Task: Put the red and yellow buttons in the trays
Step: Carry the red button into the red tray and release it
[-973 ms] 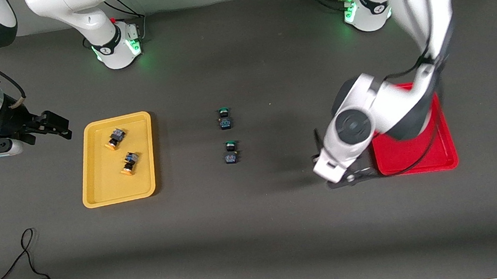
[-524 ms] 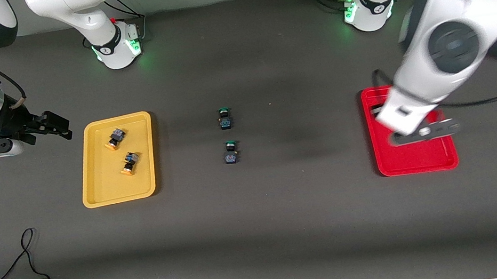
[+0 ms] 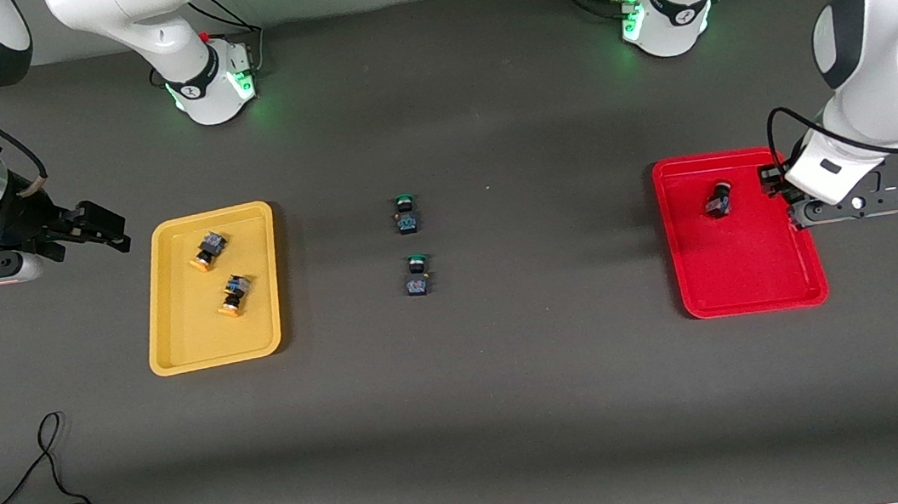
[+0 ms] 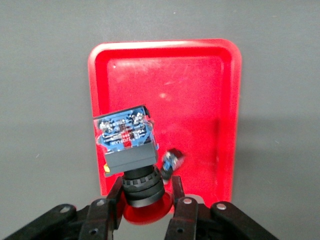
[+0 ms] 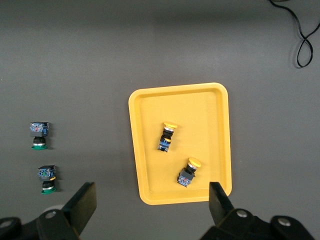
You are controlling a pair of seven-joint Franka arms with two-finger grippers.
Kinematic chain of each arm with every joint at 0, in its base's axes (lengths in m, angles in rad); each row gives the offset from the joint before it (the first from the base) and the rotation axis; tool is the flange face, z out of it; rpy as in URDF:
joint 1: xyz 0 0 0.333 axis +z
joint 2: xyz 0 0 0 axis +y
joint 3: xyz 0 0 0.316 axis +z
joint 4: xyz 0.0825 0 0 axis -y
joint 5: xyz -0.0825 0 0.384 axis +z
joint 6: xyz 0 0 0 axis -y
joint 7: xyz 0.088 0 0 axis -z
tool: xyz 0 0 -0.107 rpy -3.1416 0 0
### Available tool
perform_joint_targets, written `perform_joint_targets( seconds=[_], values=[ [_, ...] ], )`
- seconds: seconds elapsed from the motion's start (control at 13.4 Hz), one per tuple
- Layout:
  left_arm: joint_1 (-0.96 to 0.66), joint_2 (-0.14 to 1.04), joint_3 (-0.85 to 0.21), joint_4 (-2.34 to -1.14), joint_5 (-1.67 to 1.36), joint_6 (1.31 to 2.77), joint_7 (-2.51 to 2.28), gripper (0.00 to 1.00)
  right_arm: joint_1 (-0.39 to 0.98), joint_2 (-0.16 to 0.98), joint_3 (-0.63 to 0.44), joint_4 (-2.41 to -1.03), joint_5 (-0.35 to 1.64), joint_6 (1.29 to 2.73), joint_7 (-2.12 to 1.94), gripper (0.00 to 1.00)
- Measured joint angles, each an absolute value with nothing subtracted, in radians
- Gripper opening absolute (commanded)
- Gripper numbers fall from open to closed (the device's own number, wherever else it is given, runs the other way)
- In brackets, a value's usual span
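Now you are on the last red button, carried in over the red tray.
Your left gripper (image 4: 148, 197) is clamped on a red button (image 4: 131, 150) above the red tray's (image 3: 748, 284) edge toward the left arm's end; the other red one (image 3: 719, 201) already lies in that tray. Both yellow buttons (image 3: 209, 251) (image 3: 233, 295) sit in the yellow tray (image 3: 168, 338). Your right gripper (image 5: 150, 207) waits, fingers wide, beside that tray. Next, I judge: move inward over bare tray floor, lower, release.
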State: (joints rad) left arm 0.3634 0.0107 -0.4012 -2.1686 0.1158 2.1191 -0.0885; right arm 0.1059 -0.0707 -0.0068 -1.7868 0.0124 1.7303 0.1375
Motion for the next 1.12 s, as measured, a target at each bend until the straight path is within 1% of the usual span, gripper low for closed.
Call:
perform_joint_targets(
  seconds=[0.15,0.22,0.37,0.6,0.67,0.75,0.82,0.9,1.12],
  values=[
    [0.38,0.036,-0.401,-2.286,0.116,2.29,-0.077,0.0,0.106,-0.071,-0.007,-1.787,0.012,1.73,0.138,1.0],
    [0.391,0.062,-0.401,-2.322,0.116,2.354,-0.06,0.0,0.106,-0.071,-0.007,-1.787,0.012,1.73,0.138,1.0],
    [0.427,0.135,-0.398,-2.35,0.124,2.462,-0.02,0.0,0.106,-0.071,-0.007,-1.787,0.012,1.73,0.138,1.0],
    [0.486,0.254,-0.394,-2.349,0.187,2.582,0.004,0.0,0.106,-0.071,-0.007,-1.787,0.012,1.73,0.138,1.0],
    [0.5,0.286,-0.394,-2.349,0.196,2.615,0.006,0.15,0.106,-0.071,-0.007,-1.787,0.012,1.73,0.138,1.0],
    [0.51,0.311,-0.393,-2.348,0.202,2.637,0.008,0.36,0.106,-0.071,-0.007,-1.787,0.012,1.73,0.138,1.0],
    [0.515,0.328,-0.393,-2.346,0.204,2.648,0.009,0.95,0.106,-0.071,-0.007,-1.787,0.012,1.73,0.138,1.0],
    [0.516,0.335,-0.393,-2.344,0.205,2.651,0.01,1.0,0.106,-0.071,-0.007,-1.787,0.012,1.73,0.138,1.0],
    [0.516,0.331,-0.396,-2.33,0.207,2.644,0.015,1.0,0.106,-0.071,-0.007,-1.787,0.012,1.73,0.139,1.0]
  ],
)
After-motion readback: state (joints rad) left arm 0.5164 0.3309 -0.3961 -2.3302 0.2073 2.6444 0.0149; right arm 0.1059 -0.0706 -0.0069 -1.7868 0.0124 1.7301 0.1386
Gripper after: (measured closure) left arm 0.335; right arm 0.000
